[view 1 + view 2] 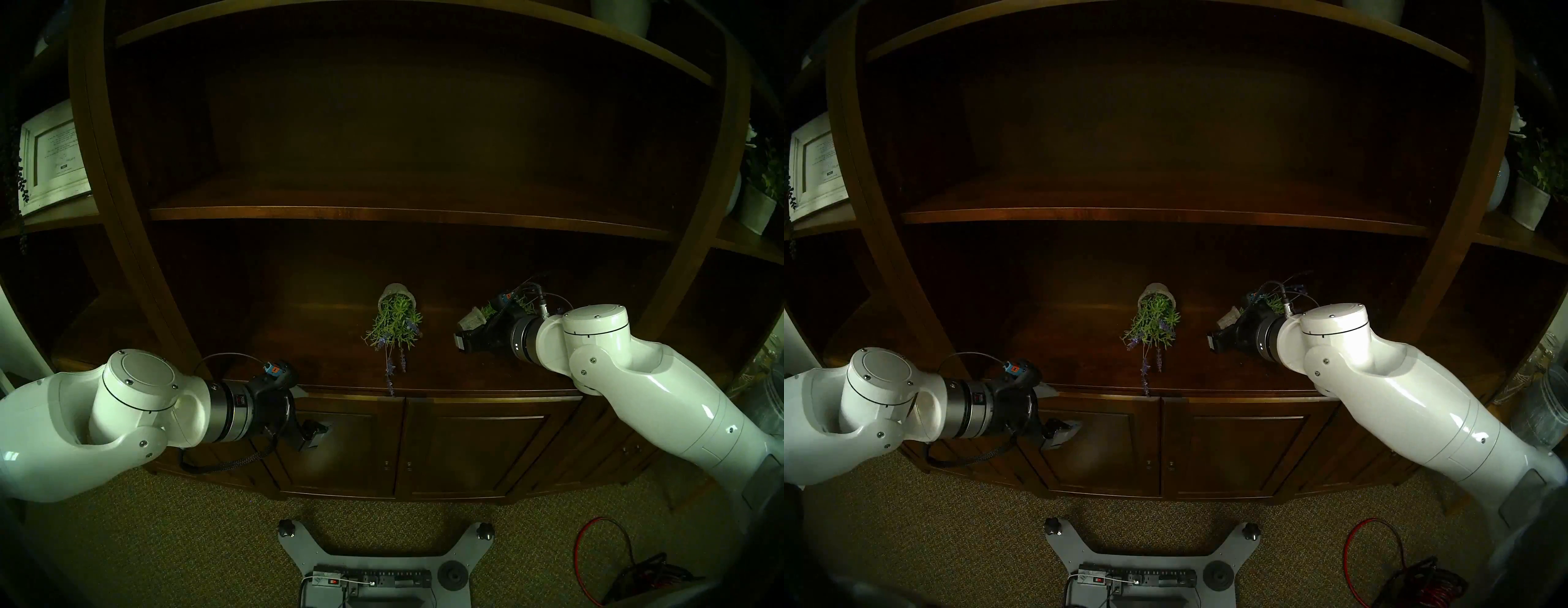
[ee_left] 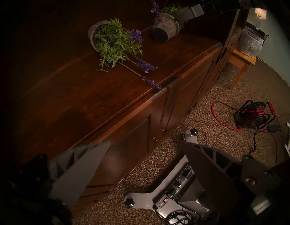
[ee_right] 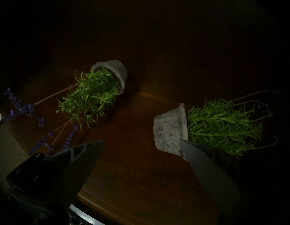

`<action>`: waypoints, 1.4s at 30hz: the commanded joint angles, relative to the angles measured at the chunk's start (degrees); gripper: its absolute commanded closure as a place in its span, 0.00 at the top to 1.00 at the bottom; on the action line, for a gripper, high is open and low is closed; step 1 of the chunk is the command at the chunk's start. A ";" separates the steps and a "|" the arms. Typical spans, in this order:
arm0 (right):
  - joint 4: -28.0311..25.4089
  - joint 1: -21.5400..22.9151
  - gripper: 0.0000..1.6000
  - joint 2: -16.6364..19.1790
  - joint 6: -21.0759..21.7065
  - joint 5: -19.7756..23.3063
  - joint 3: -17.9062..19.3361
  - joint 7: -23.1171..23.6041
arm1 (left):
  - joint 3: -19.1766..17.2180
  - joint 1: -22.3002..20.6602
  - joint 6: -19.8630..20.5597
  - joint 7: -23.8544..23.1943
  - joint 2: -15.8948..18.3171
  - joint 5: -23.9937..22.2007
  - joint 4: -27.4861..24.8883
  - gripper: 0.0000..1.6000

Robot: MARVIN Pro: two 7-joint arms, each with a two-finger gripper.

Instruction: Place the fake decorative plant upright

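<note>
On the cabinet top (image 1: pixel 322 339), right side, fake plant (image 3: pixel 204 125) lies tipped, pot (image 3: pixel 169 130) just beside right gripper (image 3: pixel 142 141), fingers wide, empty. Left gripper (image 2: pixel 144 143) wide, idle off front edge. Risk: fingertip nudges round pot, it rolls; second plant (image 1: pixel 396 316) mid-surface also down.

Two tipped potted lavender plants (image 2: pixel 113 42) (image 2: pixel 164 29) on dark wooden cabinet (image 2: pixel 78 100), left fingers (image 2: pixel 81 169) spread, red cable reel (image 2: pixel 254 114) on carpet

In the head views, the right gripper (image 1: pixel 466 335) and wrist cover most of the right-hand toppled lavender pot (image 1: pixel 471 319). Framed print (image 1: pixel 53 155) text is too small to read. Upper vase (image 1: pixel 621 15) is cropped.
</note>
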 commanded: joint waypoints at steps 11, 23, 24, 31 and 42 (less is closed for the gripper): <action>2.18 7.11 1.00 -6.43 5.44 -3.76 -0.82 -8.23 | -0.86 -0.81 -0.28 0.07 0.04 0.00 -0.34 1.00; 5.60 9.01 1.00 -11.06 10.18 -2.16 -2.04 -10.23 | -0.87 -0.81 -0.28 0.07 0.04 0.00 -0.34 1.00; 5.62 9.03 1.00 -11.14 10.32 -2.11 -2.11 -10.08 | -0.87 -0.81 -0.28 0.07 0.04 0.00 -0.34 1.00; 6.38 9.33 1.00 -12.67 11.99 -2.70 -2.59 -12.45 | -0.88 -0.81 -0.28 0.07 0.04 -0.01 -0.35 1.00; 9.98 10.04 1.00 -15.14 12.93 -3.46 -4.09 -13.41 | -0.89 -0.80 -0.28 0.07 0.04 -0.02 -0.35 1.00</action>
